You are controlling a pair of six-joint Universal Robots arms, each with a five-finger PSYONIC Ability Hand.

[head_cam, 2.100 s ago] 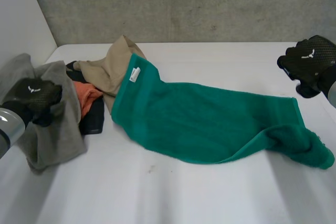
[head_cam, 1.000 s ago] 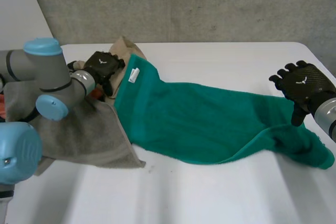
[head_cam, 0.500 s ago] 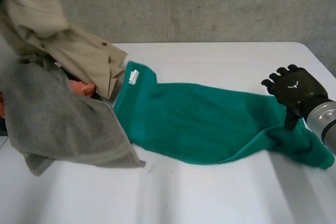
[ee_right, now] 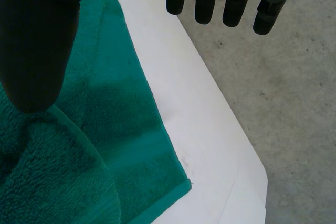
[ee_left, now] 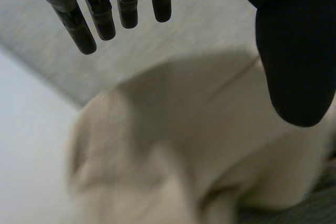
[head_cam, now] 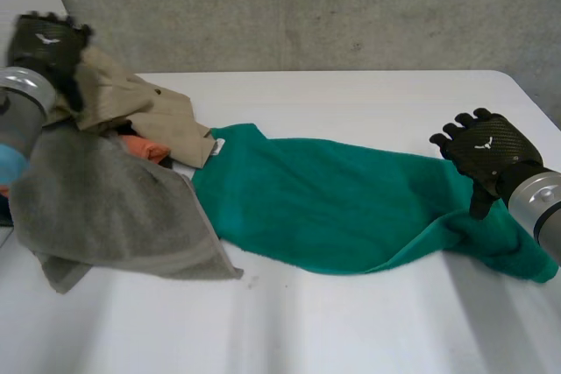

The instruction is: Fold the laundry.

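Nothing is folded yet: the green towel (head_cam: 324, 208) lies stretched and rumpled across the counter (head_cam: 368, 94), the right hand (head_cam: 486, 151) poised slack-fingered over its right end, while the left hand (head_cam: 48, 41), fingers released, hangs over the beige garment (head_cam: 145, 111) heaped beside a grey towel (head_cam: 96, 208) at left.

Bare white table (head_cam: 351, 330) lies open across the lower frame and upper middle; green towel (head_cam: 333, 203) spans the centre, grey towel (head_cam: 105, 216) and beige garment (head_cam: 149, 116) crowd the left
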